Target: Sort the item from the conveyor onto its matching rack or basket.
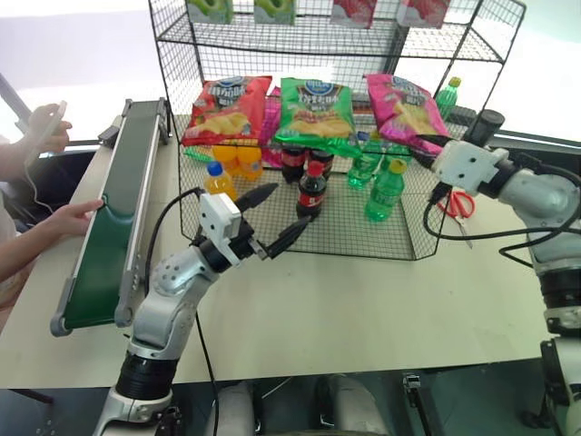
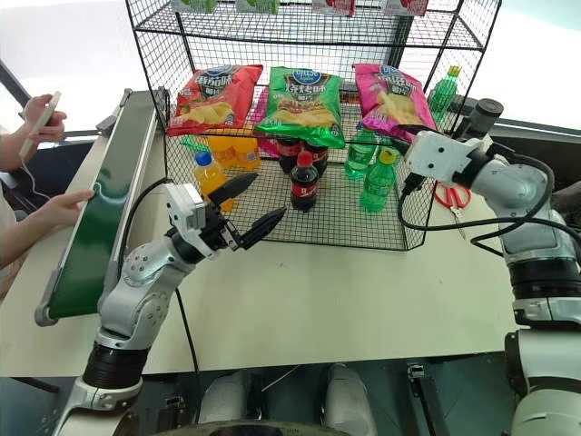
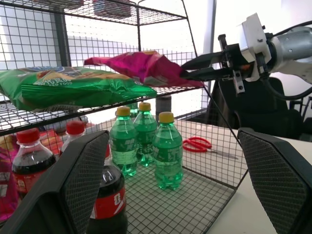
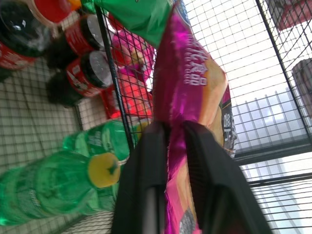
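With the right gripper (image 4: 175, 161) pinching only the pink bag's (image 1: 406, 111) edge on the rack (image 1: 427, 209), and the left gripper (image 1: 275, 218) spread empty, the bag could slide off when released.

Little readable print
The green crisp bag (image 3: 73, 87) carries small white lettering ending in "FOOD"; other labels are too blurred to read.

Pale bench (image 1: 363, 309) under bright daylight; window wall (image 3: 34, 39) behind; black chair (image 3: 253, 107) beside bench.
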Available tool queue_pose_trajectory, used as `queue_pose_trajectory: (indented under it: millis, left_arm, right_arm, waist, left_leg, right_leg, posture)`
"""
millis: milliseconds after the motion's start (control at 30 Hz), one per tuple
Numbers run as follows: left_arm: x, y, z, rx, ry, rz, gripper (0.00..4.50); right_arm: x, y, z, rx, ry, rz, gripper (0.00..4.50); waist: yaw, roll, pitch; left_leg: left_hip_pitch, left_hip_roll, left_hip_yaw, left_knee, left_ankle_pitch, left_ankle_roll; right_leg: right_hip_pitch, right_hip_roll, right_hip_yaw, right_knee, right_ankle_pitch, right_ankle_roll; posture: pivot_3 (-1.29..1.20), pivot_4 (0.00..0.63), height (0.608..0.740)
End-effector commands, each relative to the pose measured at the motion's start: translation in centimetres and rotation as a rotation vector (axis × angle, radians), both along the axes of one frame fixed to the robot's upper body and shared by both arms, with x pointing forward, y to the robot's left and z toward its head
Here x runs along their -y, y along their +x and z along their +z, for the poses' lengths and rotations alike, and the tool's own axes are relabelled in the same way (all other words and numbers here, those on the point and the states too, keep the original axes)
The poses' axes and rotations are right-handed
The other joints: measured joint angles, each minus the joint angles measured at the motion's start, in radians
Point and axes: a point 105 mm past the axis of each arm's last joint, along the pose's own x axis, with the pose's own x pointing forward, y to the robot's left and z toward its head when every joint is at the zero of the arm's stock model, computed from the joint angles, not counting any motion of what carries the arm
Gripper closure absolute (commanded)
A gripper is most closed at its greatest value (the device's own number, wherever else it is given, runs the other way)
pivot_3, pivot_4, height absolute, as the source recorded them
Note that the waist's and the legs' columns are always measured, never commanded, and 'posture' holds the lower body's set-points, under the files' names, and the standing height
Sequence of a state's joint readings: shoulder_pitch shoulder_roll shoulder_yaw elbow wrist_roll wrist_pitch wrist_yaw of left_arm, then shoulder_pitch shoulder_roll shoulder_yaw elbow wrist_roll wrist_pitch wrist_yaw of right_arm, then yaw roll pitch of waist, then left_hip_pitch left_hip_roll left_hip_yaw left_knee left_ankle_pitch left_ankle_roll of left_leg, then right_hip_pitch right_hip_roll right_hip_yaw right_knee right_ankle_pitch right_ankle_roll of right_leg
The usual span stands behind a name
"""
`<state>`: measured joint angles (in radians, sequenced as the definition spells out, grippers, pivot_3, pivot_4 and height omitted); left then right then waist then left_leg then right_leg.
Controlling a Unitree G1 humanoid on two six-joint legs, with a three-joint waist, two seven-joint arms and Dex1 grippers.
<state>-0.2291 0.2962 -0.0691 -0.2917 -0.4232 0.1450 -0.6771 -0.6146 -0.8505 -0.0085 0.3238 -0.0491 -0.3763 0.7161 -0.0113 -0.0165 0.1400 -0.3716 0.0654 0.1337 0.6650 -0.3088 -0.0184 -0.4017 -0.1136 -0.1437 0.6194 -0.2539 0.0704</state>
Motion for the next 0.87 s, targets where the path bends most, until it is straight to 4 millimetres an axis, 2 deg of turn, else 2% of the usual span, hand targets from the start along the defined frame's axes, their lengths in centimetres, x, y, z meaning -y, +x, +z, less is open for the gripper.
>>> queue_pose_trajectory:
  millis: [33,133,167,267,400,533,700,867]
  left_arm:
    - [-0.8,-0.6,0.9,0.042,0.017,-0.008,0.00]
    - [-1.8,-0.6,0.7,0.028,0.045,0.004,0.00]
    - [-2.2,-0.7,0.7,0.018,0.054,0.001,0.00]
    - [-3.9,-0.8,0.5,-0.022,0.091,0.015,0.00]
    - [-7.8,-0.3,0.3,-0.080,0.181,0.082,0.00]
    - [-11.9,-0.1,0.2,-0.114,0.281,0.158,0.00]
    - [-16.5,-0.4,-0.1,-0.159,0.362,0.260,0.00]
    - [-19.1,-0.6,-0.2,-0.164,0.356,0.305,0.00]
  right_arm:
    - [-0.1,-1.8,3.0,0.048,0.094,0.059,1.68]
    - [-1.0,-3.6,4.3,0.007,0.241,0.150,0.15]
    - [-1.4,-4.3,4.9,-0.028,0.331,0.192,0.07]
    - [-2.3,-6.6,5.5,-0.174,0.532,0.286,0.07]
    - [-2.9,-9.6,2.0,-0.447,0.579,0.314,0.07]
    - [-2.6,-11.9,0.3,-0.585,0.597,0.303,0.07]
    - [0.0,-13.6,-2.4,-0.700,0.575,0.205,0.07]
    - [1.8,-14.3,-4.4,-0.739,0.544,0.140,0.07]
  waist:
    - [0.000,0.000,0.000]
    - [0.000,0.000,0.000]
    - [0.000,0.000,0.000]
    - [0.000,0.000,0.000]
    - [0.005,0.000,0.000]
    - [0.007,0.000,0.000]
    - [0.005,-0.001,0.000]
    - [0.005,-0.001,0.000]
  left_leg:
    - [0.000,0.000,0.000,0.000,0.000,0.000]
    - [0.000,0.000,0.000,0.000,0.000,0.000]
    - [0.000,0.000,-0.001,0.000,0.000,0.000]
    - [0.000,0.002,-0.002,0.000,0.000,0.000]
    - [0.000,0.003,-0.003,-0.001,-0.005,0.009]
    - [-0.001,0.001,-0.002,0.000,-0.006,0.011]
    - [-0.001,0.001,-0.002,0.000,-0.007,0.011]
    - [-0.001,0.001,-0.002,0.000,-0.007,0.011]
  right_leg:
    - [0.000,0.000,0.000,0.000,0.000,0.000]
    - [0.000,0.000,0.000,0.000,0.000,0.000]
    - [0.000,0.000,0.000,0.000,0.000,0.000]
    - [0.000,0.000,0.000,0.000,0.000,0.000]
    - [0.001,-0.001,-0.002,-0.001,0.000,0.000]
    - [0.000,-0.003,-0.001,-0.001,0.000,0.000]
    - [0.000,-0.003,-0.001,-0.001,0.000,0.000]
    - [0.000,-0.003,-0.001,-0.001,0.000,0.000]
  posture:
    - [0.00,0.150,0.738]
    - [0.00,0.150,0.738]
    - [0.00,0.150,0.738]
    - [0.00,0.150,0.738]
    - [0.00,0.150,0.738]
    - [0.00,0.150,0.738]
    - [0.00,0.150,0.738]
    - [0.00,0.150,0.738]
